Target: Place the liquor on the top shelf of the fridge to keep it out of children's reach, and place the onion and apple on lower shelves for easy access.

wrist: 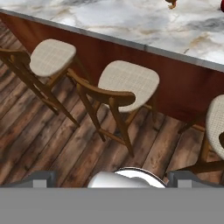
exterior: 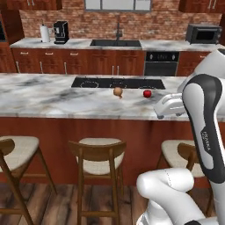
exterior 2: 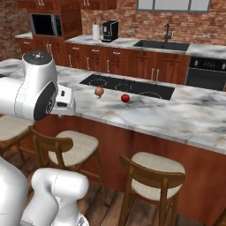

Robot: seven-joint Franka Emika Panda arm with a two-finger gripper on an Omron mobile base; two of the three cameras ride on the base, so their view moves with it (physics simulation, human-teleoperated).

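While the white arm stands folded up in front of the marble island counter (exterior: 52,94), the onion (exterior: 117,91) sits on the stone just in front of the black cooktop (exterior: 117,82), and the apple (exterior: 147,93) lies a little to its right, the two near each other but apart; both rest on the counter's far half, close to the cooktop's near edge. Seen from the right base view, the onion (exterior 2: 99,91) and the apple (exterior 2: 125,98) keep the same order, tan ball left, dark red ball right; the white hand of the arm pokes out over the counter's near edge, to the right of the apple in the left base view, well clear of both. Looking down from the hand view, the gripper (wrist: 112,179) shows its two dark fingertips (wrist: 40,178) far out at the bottom corners, spread wide with nothing between them; below lie the wooden floor (wrist: 39,131) and the cushioned stools (wrist: 127,81) tucked against the island's reddish front, and the onion's lower edge (wrist: 171,3) peeps in at the top rim. Behind the island runs the back counter with a sink (exterior: 115,43), a coffee machine (exterior: 61,32), a microwave (exterior: 203,34) and an oven (exterior: 161,63) set in reddish cupboards under a brick wall.
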